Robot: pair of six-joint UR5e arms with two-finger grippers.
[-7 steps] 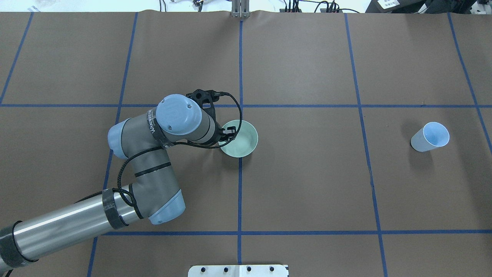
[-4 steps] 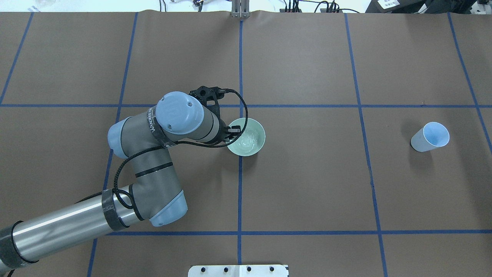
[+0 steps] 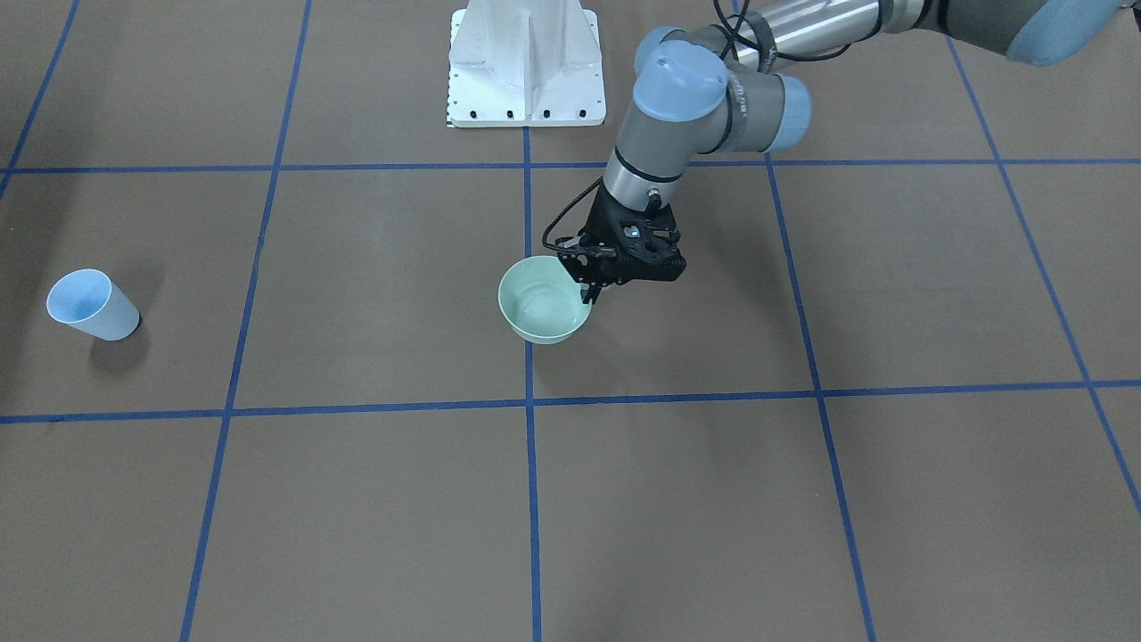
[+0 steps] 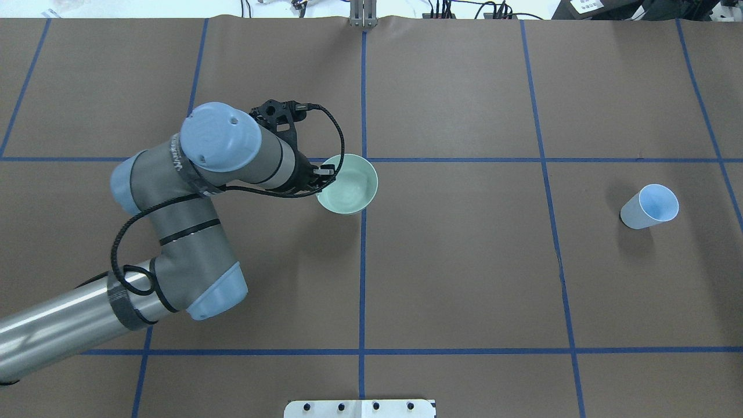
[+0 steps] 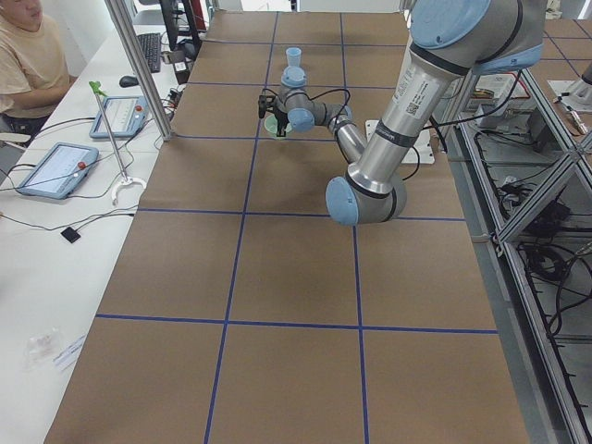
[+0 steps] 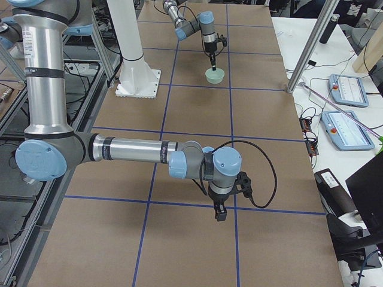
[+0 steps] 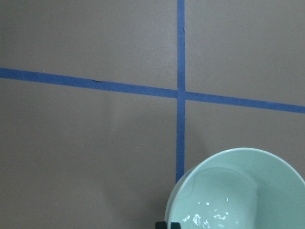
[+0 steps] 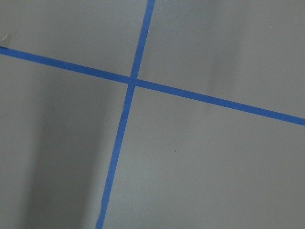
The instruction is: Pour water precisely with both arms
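My left gripper is shut on the near-left rim of a pale green bowl close to the table's middle. In the front-facing view the gripper pinches the bowl from above, and the bowl seems to hang slightly above the brown table. The water shows as faint glints in the bowl's bottom. A pale blue cup stands upright far to the left in the front-facing view. My right gripper shows only in the exterior right view, pointing down over bare table; I cannot tell whether it is open or shut.
The white pedestal base stands at the robot's edge of the table. Blue tape lines grid the brown cover. An operator sits by tablets beyond the far edge. The right wrist view shows only table and tape.
My left arm has swung left and away from the robot, carrying the bowl from just right of the centre line to just left of it. The cup has not moved.
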